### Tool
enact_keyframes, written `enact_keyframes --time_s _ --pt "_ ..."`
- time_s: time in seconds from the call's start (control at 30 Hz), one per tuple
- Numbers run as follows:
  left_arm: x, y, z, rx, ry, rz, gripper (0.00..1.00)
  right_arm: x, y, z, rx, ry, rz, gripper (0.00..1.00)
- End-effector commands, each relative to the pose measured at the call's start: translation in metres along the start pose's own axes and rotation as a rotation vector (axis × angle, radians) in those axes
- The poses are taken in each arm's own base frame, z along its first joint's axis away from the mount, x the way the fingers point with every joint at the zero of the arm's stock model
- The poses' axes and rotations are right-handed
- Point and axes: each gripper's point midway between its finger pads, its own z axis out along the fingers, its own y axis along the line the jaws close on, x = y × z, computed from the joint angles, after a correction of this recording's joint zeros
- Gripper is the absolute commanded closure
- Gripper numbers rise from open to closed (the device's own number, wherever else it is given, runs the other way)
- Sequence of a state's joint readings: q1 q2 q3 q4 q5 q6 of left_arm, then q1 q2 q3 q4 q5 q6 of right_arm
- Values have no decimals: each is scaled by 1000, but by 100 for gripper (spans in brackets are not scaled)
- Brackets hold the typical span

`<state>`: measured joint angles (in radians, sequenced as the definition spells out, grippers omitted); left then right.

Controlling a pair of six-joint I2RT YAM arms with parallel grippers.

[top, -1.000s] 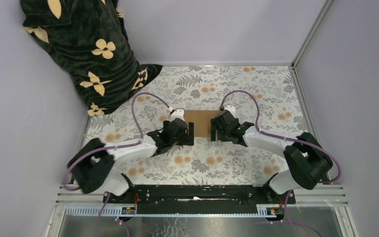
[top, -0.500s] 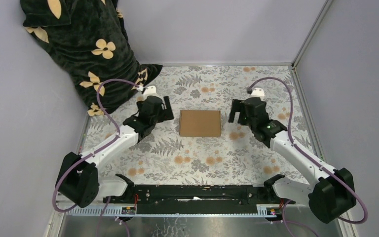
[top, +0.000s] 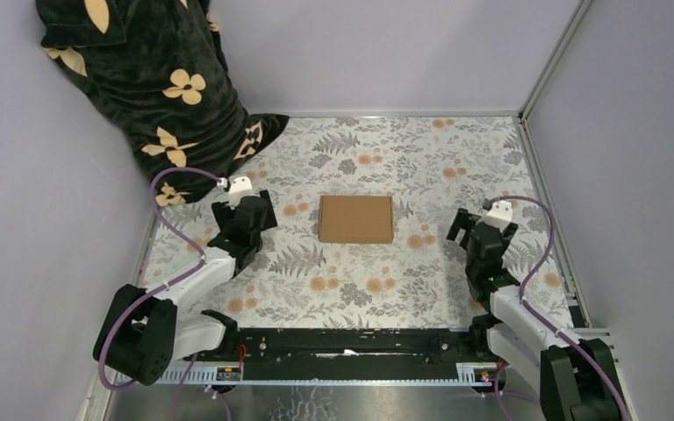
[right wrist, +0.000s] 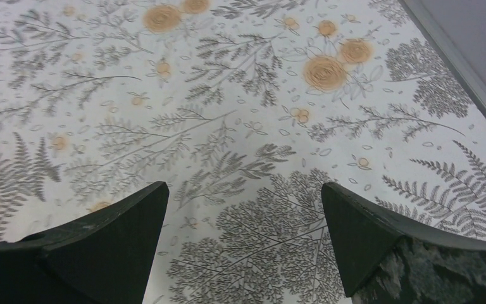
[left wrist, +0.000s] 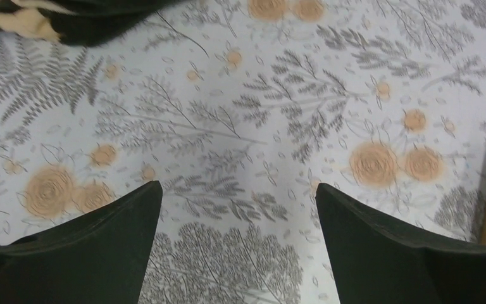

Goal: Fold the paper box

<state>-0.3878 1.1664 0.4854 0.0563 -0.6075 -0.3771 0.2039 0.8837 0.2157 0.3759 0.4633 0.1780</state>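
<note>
Top camera looks down; close wrist cameras share its floral cloth [top: 360, 272].

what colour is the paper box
Plain brown; the rectangular cardboard box shows best in the top view.

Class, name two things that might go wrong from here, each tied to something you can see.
1. The box lies closed, untouched by the left gripper or right gripper, both open. With nothing holding it, it might spring open.
2. The left arm's cable loops close to the dark fabric and might snag it.
</note>
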Motion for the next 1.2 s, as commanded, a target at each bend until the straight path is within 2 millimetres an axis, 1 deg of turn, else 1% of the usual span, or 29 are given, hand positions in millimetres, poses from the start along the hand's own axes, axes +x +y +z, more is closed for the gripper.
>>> enact_keyframes --time_s 0.0,0.1,0.17,0.2,0.23,0.27,0.3,0.37,0.4,0.43,0.47,0.5,0.53,0.63,0.7,0.8,0.9,0.93,1.0,1.03,1.13,1.17 --pt "-42 8 12 -61 -131 -26 2 -35 -15 5 84 -225 55 0" --pt "-50 12 11 -63 -199 -26 2 -34 -16 13 102 -258 44 0" --pt "-49 20 13 -83 -227 -27 2 -33 -17 21 121 -274 38 0" --pt "-40 25 17 -91 -216 -27 1 -35 -16 24 122 -294 44 0" --pt "-34 28 21 -90 -214 -35 2 -37 -15 26 125 -317 45 0" --pt "-30 28 23 -81 -221 -33 2 -39 -11 29 102 -335 24 0" --pt "-29 28 24 -75 -227 -33 2 -34 -9 34 103 -321 10 0" --pt "-31 29 26 -80 -230 -31 2 -32 -9 38 102 -343 24 0" --pt "-32 31 28 -90 -237 -38 2 -35 -9 39 94 -368 -7 0" --pt "-31 33 31 -88 -235 -46 2 -33 -4 41 69 -362 -29 0" --pt "-28 34 35 -83 -223 -58 2 -24 4 45 24 -315 -60 0" --pt "-27 34 38 -78 -214 -67 2 -20 15 49 -34 -285 -97 0" --pt "-25 34 40 -73 -199 -67 2 -16 24 50 -90 -279 -129 0" --pt "-28 25 38 -7 -218 -47 2 -21 21 43 -95 -338 -115 0" --pt "-32 26 37 -4 -246 -57 2 -21 23 43 -104 -333 -122 0" --pt "-41 21 34 71 -309 -75 2 -21 24 44 -108 -330 -125 0" --pt "-46 21 42 110 -309 -108 2 -20 24 43 -108 -329 -125 0" --pt "-46 16 45 144 -298 -91 2 -21 24 44 -107 -330 -126 0" --pt "-48 3 43 224 -313 -42 1 -21 24 44 -108 -330 -125 0" --pt "-48 2 44 228 -313 -31 1 -21 24 44 -107 -330 -126 0" --pt "-52 14 55 138 -307 -44 1 -21 24 44 -107 -328 -126 0" --pt "-53 20 55 106 -310 -59 1 -20 24 44 -107 -327 -126 0"
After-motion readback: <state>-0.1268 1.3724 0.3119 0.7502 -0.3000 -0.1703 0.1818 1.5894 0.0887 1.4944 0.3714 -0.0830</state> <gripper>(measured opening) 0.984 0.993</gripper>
